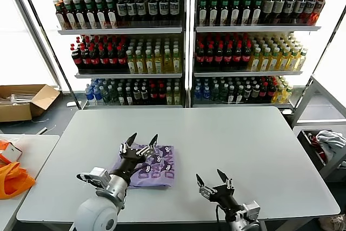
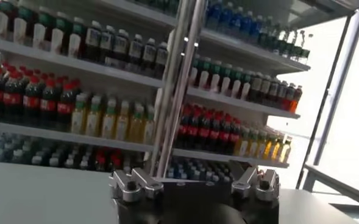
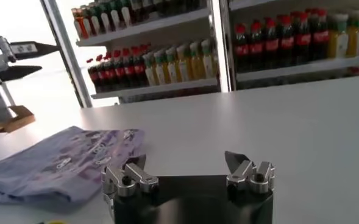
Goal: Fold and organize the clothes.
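Farthest out from the left gripper (image 1: 141, 142), past the table's left edge, an orange fabric item (image 1: 13, 179) lies on a side table and is no part of the job. The left gripper hangs over the lavender T-shirt (image 1: 157, 171) with its jaws spread wide and nothing between them; the shirt lies just beneath and ahead of it as a compact folded packet, print side up, on the grey table (image 1: 243, 139). The fold looks finished, so the sound move, by my judgement, is to lift this arm straight up and clear, without dragging a fingertip across the thin fabric and undoing the top layer. The print is dark purple and white, with large letters and repeated shapes too small to make out. Right of the shirt, near the front edge, the right gripper (image 1: 214, 180) moves over bare tabletop, jaws equally wide and empty. Bottle labels on the shelves (image 1: 189, 31) behind cannot be read
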Controlling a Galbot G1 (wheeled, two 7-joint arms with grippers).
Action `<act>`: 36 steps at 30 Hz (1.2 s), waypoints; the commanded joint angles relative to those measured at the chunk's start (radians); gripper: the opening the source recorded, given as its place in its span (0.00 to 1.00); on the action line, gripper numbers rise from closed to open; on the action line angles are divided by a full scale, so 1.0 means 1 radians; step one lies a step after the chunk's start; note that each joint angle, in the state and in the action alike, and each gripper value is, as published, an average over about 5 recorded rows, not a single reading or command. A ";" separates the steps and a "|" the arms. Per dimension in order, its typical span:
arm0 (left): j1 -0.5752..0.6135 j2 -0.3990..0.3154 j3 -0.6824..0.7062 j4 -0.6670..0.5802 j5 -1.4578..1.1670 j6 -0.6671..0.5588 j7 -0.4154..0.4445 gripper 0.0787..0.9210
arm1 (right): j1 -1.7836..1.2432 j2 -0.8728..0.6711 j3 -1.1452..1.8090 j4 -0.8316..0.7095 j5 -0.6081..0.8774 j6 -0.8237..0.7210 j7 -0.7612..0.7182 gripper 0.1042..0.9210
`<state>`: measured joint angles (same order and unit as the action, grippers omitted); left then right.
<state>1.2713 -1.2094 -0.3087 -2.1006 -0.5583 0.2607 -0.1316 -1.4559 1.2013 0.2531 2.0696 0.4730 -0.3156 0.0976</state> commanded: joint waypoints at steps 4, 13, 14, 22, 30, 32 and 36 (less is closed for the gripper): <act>0.035 -0.066 -0.125 -0.042 0.060 -0.025 0.006 0.88 | 0.337 0.000 -0.331 -0.095 0.319 -0.216 0.316 0.88; 0.053 -0.061 -0.140 -0.047 0.055 -0.035 0.003 0.88 | 0.341 0.043 -0.376 -0.153 0.316 -0.142 0.324 0.87; 0.056 -0.060 -0.139 -0.047 0.054 -0.036 0.003 0.88 | 0.341 0.047 -0.375 -0.156 0.311 -0.136 0.318 0.86; 0.060 -0.061 -0.135 -0.030 0.046 -0.039 0.003 0.88 | 0.350 0.078 -0.368 -0.201 0.300 -0.102 0.279 0.67; 0.065 -0.059 -0.137 -0.025 0.045 -0.041 0.002 0.88 | 0.342 0.084 -0.350 -0.194 0.262 -0.061 0.210 0.40; 0.067 -0.057 -0.139 -0.024 0.045 -0.041 0.002 0.88 | 0.332 0.078 -0.338 -0.184 0.245 -0.055 0.191 0.34; 0.074 -0.053 -0.146 -0.022 0.041 -0.042 0.001 0.88 | 0.303 0.059 -0.290 -0.160 0.217 -0.053 0.153 0.19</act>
<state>1.3365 -1.2633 -0.4459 -2.1244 -0.5155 0.2202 -0.1301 -1.1374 1.2705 -0.0756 1.8971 0.7279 -0.3918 0.3184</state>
